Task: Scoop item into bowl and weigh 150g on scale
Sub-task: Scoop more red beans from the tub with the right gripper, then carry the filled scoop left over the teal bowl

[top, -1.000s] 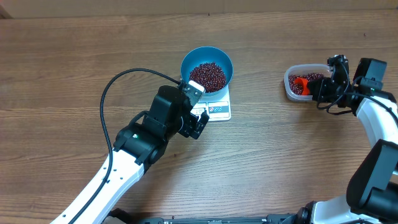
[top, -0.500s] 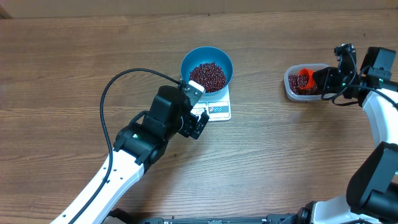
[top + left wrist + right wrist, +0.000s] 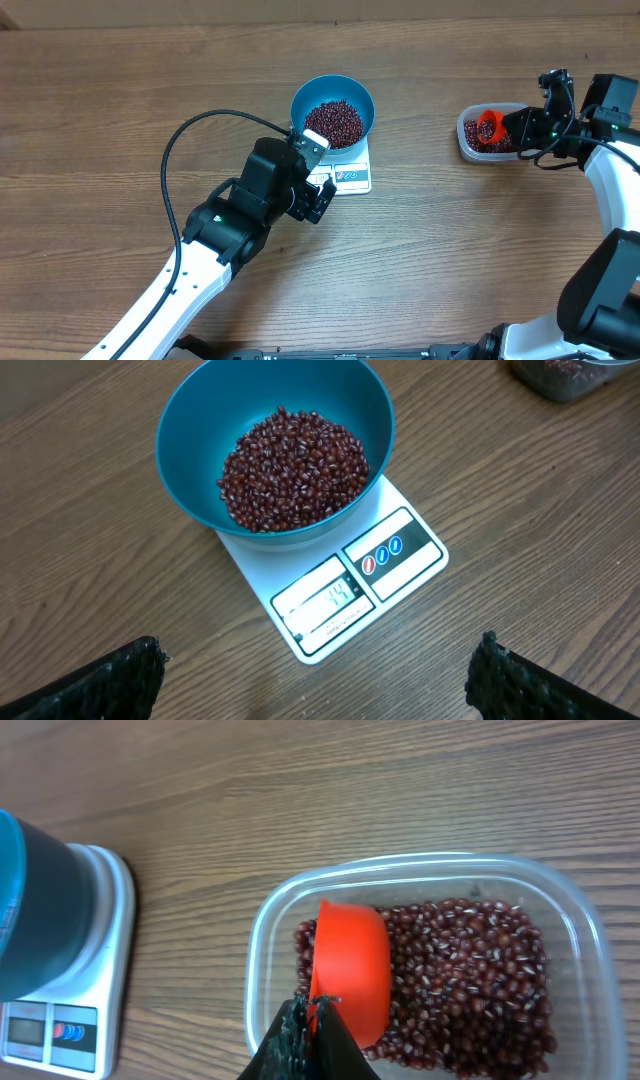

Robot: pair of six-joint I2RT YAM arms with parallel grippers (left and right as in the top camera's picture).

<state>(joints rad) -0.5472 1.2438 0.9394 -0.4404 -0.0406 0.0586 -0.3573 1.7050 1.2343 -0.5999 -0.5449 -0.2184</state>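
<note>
Right wrist view: the right jaws are pinched tight on the handle of the orange-red scoop, its cup tipped on edge over the red beans in the clear tub, which sits near the counter's right edge. Overhead, the cup seems to hold a few beans, though I cannot be sure. That thin pinch is the first risk: if the handle twists in the jaws, the load could spill on the bare counter between tub and white scale. The left jaws stand wide, holding nothing, high over the counter just before the scale; a nudge on its platform would falsify the reading. The blue bowl rests on the scale mid-counter toward the far edge, already well filled with beans. The display shows digits I cannot read surely, so a full scoop tipped in at once may overshoot the target, and a scoop striking the rim could shove the bowl off centre.
</note>
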